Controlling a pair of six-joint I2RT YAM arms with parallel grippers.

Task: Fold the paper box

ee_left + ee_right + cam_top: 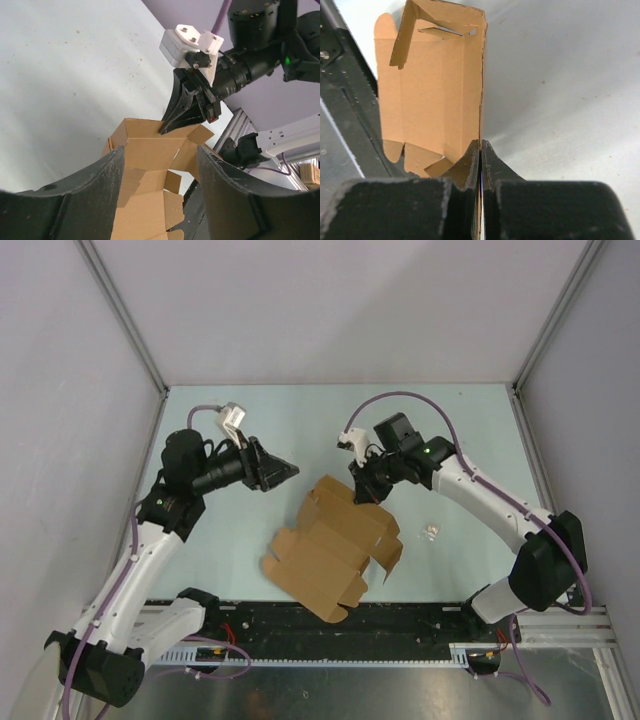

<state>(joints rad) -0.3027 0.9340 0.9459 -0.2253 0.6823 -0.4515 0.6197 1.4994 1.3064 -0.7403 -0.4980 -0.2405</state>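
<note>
The paper box (pixel 335 545) is a brown cardboard sheet, partly folded, lying mid-table with some walls and flaps raised. My right gripper (pixel 362 492) is shut on the thin upright edge of its far wall; in the right wrist view the fingers (pixel 470 165) pinch that cardboard edge, with the box (pixel 430 85) stretching away beyond my right gripper (pixel 480 145). My left gripper (pixel 290 468) hangs open just left of the box's far end, touching nothing. In the left wrist view the box (pixel 145 165) shows between the spread fingers of my left gripper (pixel 160 152), and the right gripper (pixel 167 127) holds the box's far edge.
A tiny clear plastic scrap (pixel 431 531) lies on the table right of the box. A black rail (pixel 400 615) runs along the near edge by the arm bases. Grey walls with metal posts (pixel 120 310) enclose the table on three sides.
</note>
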